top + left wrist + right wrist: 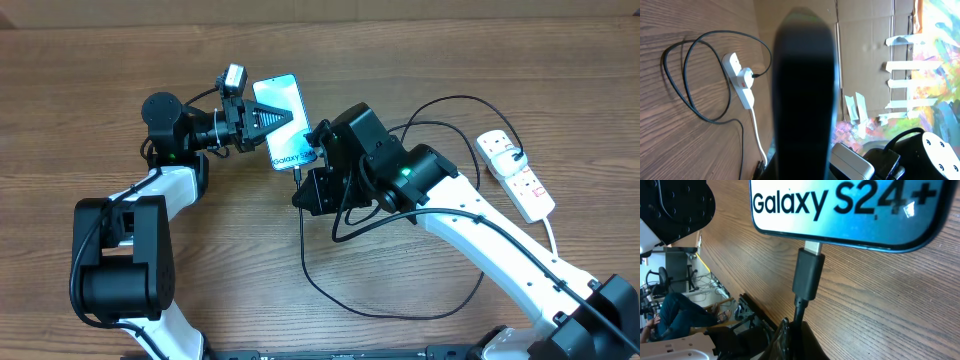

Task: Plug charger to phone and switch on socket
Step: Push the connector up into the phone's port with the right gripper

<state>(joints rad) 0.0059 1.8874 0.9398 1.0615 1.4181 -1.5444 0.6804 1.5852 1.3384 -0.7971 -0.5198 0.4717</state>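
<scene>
At the upper left of the overhead view the left gripper lays 1 dark finger across the phone; its jaws clamp the phone, though the left wrist view shows only a dark blur at centre. The phone is held at upper centre, well above the wooden table, screen up, its "Galaxy S24+" end toward the right gripper. That gripper's jaws are closed on the charger just behind the connector, which is at the phone's port but not fully in. The black cable loops across lower centre, then up to the socket at the right edge; its plug is in an outlet.
</scene>
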